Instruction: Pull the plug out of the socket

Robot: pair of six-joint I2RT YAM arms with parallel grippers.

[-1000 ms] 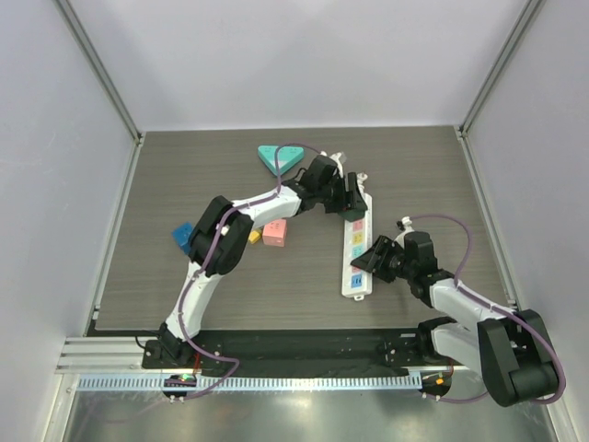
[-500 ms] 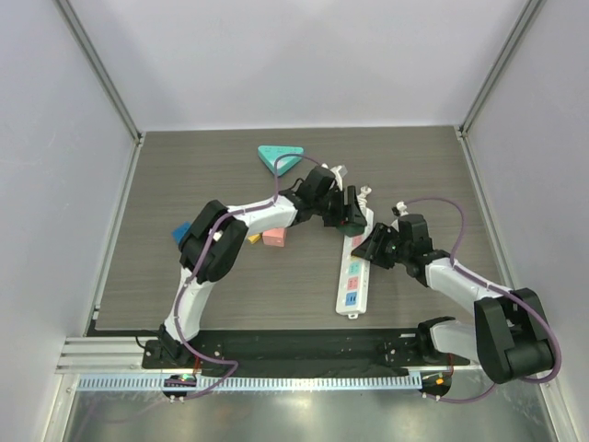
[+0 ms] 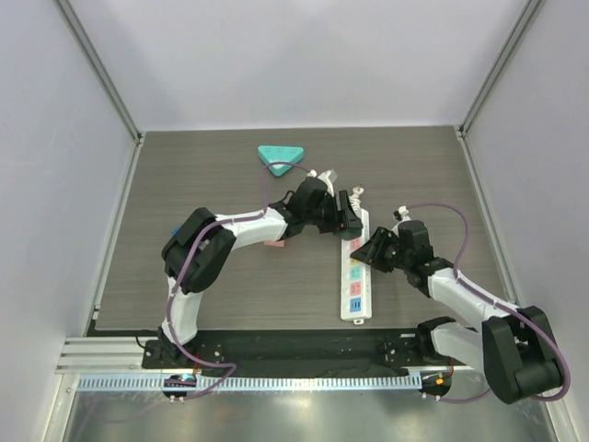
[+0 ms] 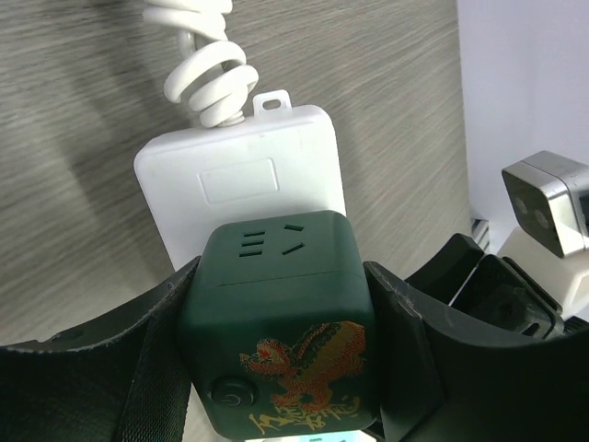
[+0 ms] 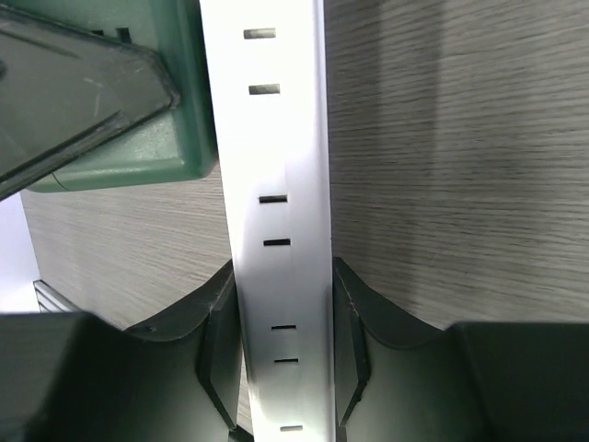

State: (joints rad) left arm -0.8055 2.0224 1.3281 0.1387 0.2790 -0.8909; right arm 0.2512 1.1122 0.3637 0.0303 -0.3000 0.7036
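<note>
The socket (image 3: 353,285) is a long white power strip lying lengthwise on the dark table, its knotted white cord (image 4: 207,74) at the far end. The plug (image 4: 281,313), a dark green cube with an orange dragon print, sits on the strip's far end. My left gripper (image 3: 347,219) is shut on the plug, with a finger pressed against each side. My right gripper (image 5: 283,304) is shut across the socket's (image 5: 276,138) thickness near its middle, one pad on its outlet face, one on its back. The plug (image 5: 120,101) appears at upper left in the right wrist view, against the strip.
A teal triangular block (image 3: 280,157) lies at the back, left of the arms. A pink block (image 3: 273,245) peeks out under the left forearm. The right wrist's camera housing (image 4: 543,203) is close beside the left gripper. Grey walls enclose the table on three sides.
The right gripper stayed about where it was and closed on the strip's middle. The strip swung and now lies straighter. The left gripper, still on the plug, shifted nearer.
</note>
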